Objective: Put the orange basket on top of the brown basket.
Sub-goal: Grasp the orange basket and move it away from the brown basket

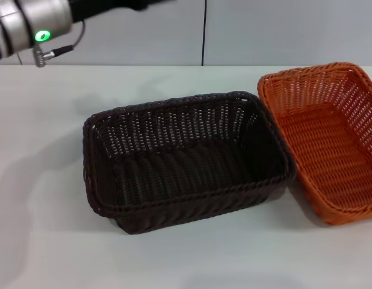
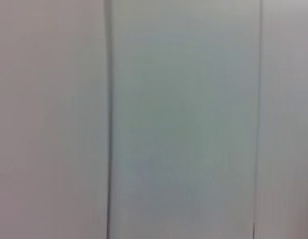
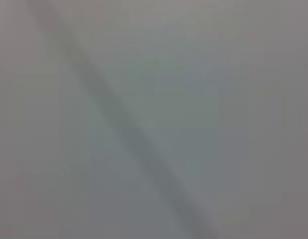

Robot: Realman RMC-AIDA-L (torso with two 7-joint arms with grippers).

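The brown basket (image 1: 186, 159) stands upright and empty on the white table, in the middle of the head view. The orange basket (image 1: 327, 138) stands beside it on the right, its left side touching or almost touching the brown basket's right rim, and its right side is cut off by the picture's edge. Part of my left arm (image 1: 29, 27), a silver cylinder with a green light, shows at the top left, high above the table. Of the grippers, only part of the left one shows, black and blurred, at the top of the head view. Both wrist views show only a plain grey surface with a dark line.
The white table (image 1: 47, 229) spreads to the left of and in front of the baskets. A pale wall with a dark vertical seam (image 1: 204, 33) stands behind the table's far edge.
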